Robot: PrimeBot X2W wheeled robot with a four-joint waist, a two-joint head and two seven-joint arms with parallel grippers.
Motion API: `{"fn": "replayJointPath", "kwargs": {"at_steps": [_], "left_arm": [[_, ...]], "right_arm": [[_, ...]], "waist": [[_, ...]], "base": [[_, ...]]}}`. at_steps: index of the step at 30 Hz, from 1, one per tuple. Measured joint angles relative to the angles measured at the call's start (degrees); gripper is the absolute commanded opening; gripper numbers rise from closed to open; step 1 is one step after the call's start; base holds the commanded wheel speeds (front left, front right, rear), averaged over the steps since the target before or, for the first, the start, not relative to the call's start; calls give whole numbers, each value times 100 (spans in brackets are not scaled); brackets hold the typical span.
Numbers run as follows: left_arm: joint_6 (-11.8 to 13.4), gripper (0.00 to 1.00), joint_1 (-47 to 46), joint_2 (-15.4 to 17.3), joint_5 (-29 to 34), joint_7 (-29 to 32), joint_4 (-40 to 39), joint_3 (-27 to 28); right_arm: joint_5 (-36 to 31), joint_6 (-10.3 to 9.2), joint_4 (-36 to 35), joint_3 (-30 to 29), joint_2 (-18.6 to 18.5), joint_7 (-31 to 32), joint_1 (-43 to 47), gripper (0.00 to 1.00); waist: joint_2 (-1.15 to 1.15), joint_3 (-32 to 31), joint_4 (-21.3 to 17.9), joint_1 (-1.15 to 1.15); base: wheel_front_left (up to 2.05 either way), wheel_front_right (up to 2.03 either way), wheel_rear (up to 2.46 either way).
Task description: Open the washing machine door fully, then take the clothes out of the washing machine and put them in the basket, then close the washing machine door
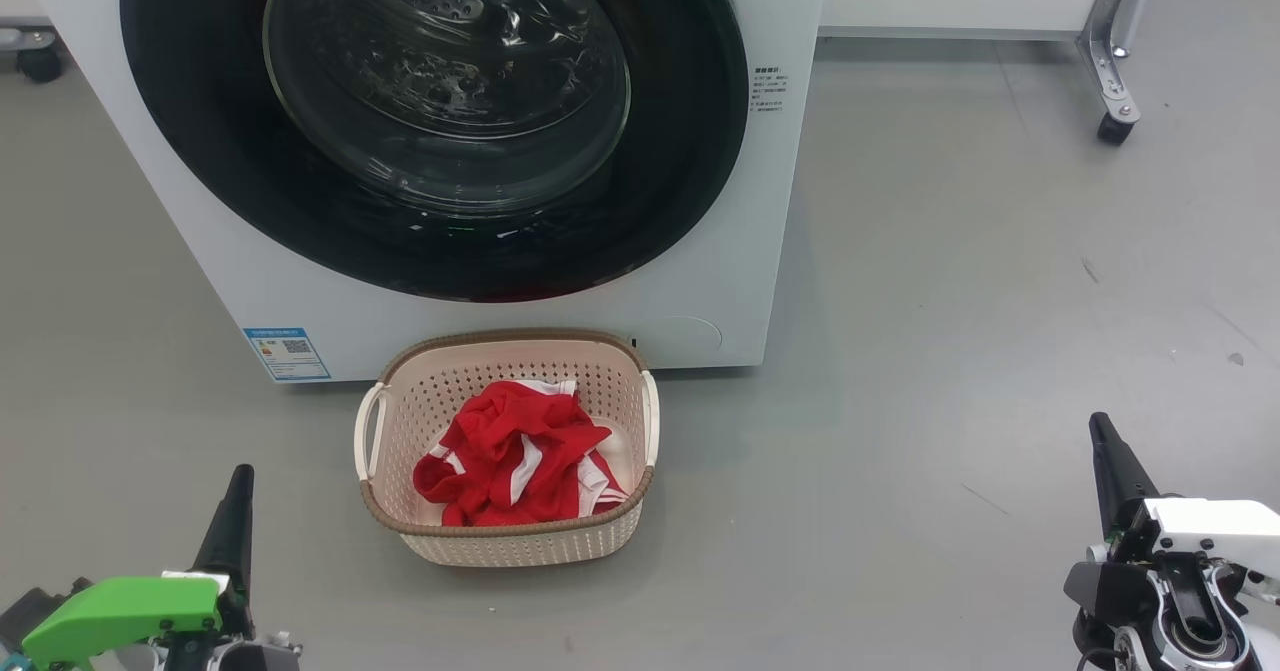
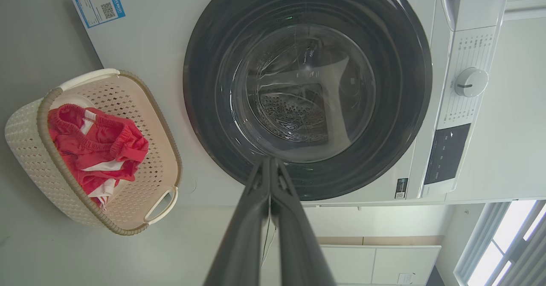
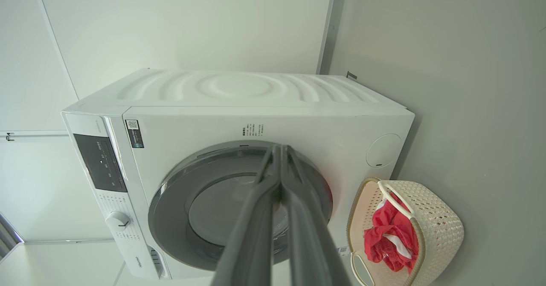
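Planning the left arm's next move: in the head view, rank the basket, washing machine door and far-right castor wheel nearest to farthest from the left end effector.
1. basket, just right of the left end effector, low in view.
2. washing machine door, ahead, closed.
3. castor wheel, far right, top of view.

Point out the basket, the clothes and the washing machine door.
basket [image 1: 520,548]: head view, on its perforated front wall.
clothes [image 1: 510,456]: head view, middle of the red heap.
door [image 1: 440,91]: head view, on its glass bowl.

Closed washing machine door [image 2: 307,90] at centre, left pincer [image 2: 269,166] pressed together at six o'clock, basket [image 2: 25,137] holding red clothes [image 2: 96,149] at nine o'clock
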Motion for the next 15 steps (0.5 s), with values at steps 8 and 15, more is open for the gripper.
{"fn": "replayJointPath", "kwargs": {"at_steps": [8, 15], "left_arm": [[0, 0, -5, -1, 1, 0, 2, 3], [0, 0, -9, -3, 1, 0, 4, 4]], "right_arm": [[0, 0, 0, -1, 0, 0, 0, 0], [0, 0, 0, -2, 0, 0, 0, 0]], "waist": [[0, 0, 0, 0], [0, 0, 0, 0]], "base": [[0, 0, 0], [0, 0, 0]]}}
